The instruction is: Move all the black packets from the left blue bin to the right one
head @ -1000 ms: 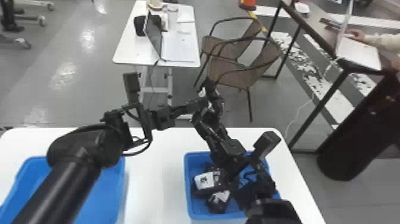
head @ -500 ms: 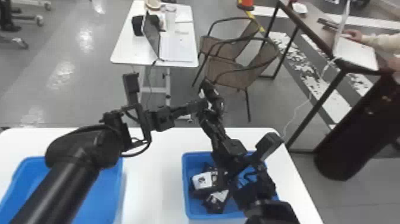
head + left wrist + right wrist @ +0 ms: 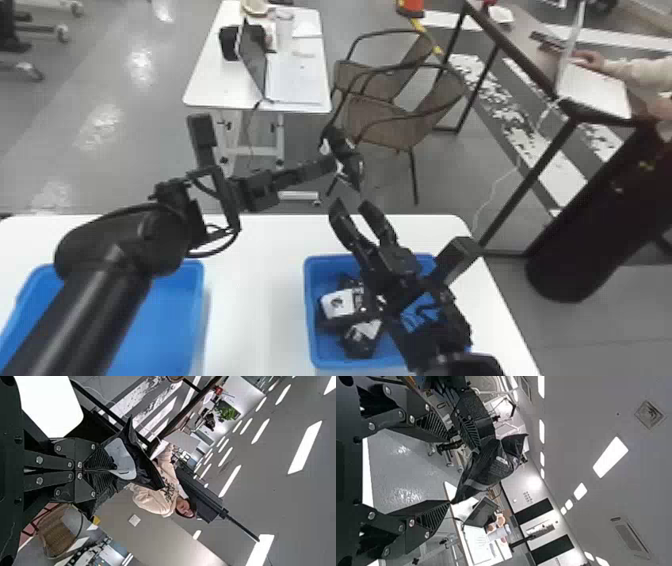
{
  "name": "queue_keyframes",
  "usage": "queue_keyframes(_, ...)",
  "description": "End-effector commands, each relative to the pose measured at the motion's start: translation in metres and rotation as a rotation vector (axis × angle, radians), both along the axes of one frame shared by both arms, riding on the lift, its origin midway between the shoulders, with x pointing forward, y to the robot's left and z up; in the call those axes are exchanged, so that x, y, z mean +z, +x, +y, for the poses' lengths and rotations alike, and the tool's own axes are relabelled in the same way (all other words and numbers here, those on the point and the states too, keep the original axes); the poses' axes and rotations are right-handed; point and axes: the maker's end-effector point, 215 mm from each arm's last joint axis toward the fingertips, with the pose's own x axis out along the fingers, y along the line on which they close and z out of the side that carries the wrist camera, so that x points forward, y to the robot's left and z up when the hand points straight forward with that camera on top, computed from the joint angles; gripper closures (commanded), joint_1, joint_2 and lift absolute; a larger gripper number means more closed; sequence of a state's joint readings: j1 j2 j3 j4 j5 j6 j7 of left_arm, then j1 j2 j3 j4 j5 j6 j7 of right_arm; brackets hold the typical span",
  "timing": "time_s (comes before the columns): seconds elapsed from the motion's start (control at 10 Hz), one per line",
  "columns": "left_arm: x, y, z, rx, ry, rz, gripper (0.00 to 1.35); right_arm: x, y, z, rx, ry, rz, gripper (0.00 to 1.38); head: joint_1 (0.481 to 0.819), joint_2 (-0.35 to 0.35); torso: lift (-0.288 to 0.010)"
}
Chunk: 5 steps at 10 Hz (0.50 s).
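Above the table's far edge, my left gripper is shut on a black packet with white marks. In the left wrist view the left gripper pinches the packet by one end. My right gripper stands open just below the packet, over the right bin's far side. The right wrist view has the right gripper wide apart, the held packet beyond its fingers. Several black packets with white labels lie in the right blue bin. The left blue bin is partly behind the left arm.
A strip of white table separates the two bins. Beyond it stand a small white table with a laptop, and brown chairs. A dark desk is at the right, with a person's hand on it.
The right gripper's fingers, close together at the packet before, have spread apart below it. The left arm has stayed nearly still with the packet.
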State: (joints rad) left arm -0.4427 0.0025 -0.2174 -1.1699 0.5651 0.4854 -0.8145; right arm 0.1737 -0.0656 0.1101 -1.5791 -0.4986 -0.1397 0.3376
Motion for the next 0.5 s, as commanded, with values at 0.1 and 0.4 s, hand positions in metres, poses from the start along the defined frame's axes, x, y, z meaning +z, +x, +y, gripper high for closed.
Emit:
queue_keyframes(0.1, -0.001, 0.001, 0.010, 0.012, -0.002, 0.017, 1.18, 0.007, -0.002, -0.009, -0.029, -0.027, -0.031, 0.41, 0.695, -0.189, 0.000)
queue_keyframes(0.4, -0.012, -0.013, -0.006, -0.028, 0.004, 0.062, 1.18, 0.024, 0.010, 0.000, -0.014, -0.060, -0.076, 0.40, 0.695, -0.194, 0.000)
